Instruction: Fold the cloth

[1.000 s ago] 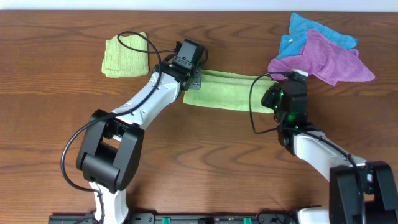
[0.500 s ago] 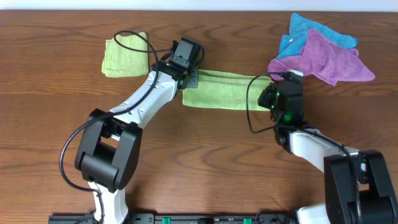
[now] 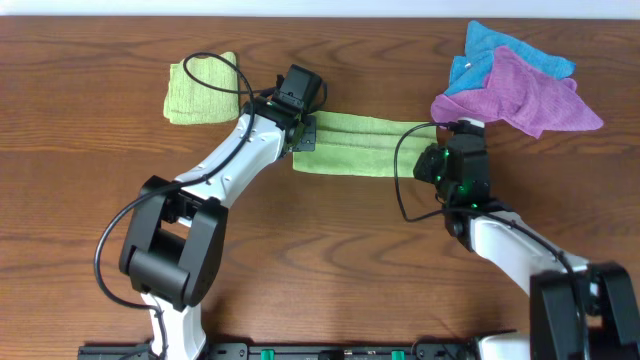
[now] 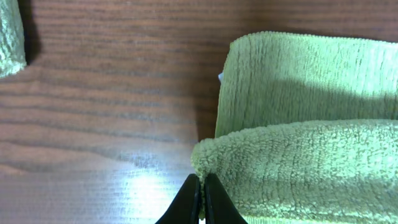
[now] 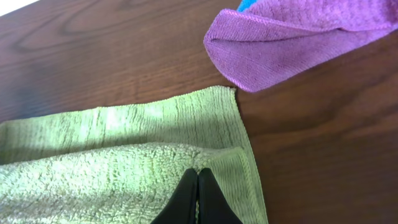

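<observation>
1. Cloth (image 3: 360,143) lay mid-table as a long strip, its long axis running side to side between the arms.
2. Left gripper (image 4: 202,193) was closed on the raised near layer at the left end. The right gripper (image 5: 198,185) pinched the same layer at the right end.
3. Purple cloth (image 5: 292,43) lay just beside the right far corner without touching it, and a folded green cloth (image 3: 200,90) sat near the left end.

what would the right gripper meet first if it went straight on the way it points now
The right gripper is shut on the cloth, so it would first cross the cloth's own lower layer. Past that comes bare table, then probably the purple cloth, whose near edge sits slightly right of that line.
</observation>
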`<state>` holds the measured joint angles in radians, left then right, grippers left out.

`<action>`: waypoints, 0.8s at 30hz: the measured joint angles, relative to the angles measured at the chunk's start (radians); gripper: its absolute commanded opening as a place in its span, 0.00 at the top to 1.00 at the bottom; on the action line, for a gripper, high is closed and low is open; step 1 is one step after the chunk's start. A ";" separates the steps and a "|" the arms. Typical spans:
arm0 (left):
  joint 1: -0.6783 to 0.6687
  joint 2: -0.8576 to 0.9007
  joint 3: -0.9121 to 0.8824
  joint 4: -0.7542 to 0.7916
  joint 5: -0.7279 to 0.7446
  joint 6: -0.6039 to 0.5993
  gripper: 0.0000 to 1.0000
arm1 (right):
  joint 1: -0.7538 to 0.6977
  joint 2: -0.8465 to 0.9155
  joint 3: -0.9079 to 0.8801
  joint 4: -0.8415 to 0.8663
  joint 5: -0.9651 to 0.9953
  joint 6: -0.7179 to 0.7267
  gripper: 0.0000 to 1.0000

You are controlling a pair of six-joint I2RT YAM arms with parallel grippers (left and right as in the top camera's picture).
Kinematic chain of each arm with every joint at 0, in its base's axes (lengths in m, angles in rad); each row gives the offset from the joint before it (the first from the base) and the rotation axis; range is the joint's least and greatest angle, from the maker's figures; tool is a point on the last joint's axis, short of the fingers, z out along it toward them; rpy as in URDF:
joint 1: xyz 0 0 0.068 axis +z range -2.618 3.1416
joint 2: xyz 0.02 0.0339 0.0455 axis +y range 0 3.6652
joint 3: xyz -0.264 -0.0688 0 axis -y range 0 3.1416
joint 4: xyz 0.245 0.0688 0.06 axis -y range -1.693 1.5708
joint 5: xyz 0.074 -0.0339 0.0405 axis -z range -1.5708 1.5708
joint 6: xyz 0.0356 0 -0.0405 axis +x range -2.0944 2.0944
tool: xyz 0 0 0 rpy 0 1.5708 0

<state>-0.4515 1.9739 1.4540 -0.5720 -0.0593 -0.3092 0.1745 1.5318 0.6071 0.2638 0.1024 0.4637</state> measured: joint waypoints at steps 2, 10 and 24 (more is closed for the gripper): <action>0.000 -0.013 0.000 -0.019 0.005 0.000 0.94 | 0.000 -0.028 0.000 -0.023 -0.002 0.000 0.98; -0.001 -0.048 0.000 -0.102 0.052 0.000 0.94 | 0.001 -0.143 0.000 -0.161 -0.004 0.000 0.98; -0.029 -0.127 0.002 -0.281 0.056 -0.004 0.94 | 0.065 -0.225 0.000 -0.371 -0.031 0.011 0.98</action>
<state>-0.4805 1.8465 1.4555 -0.8528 -0.0036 -0.3134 0.2394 1.3064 0.6071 -0.1070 0.0715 0.4751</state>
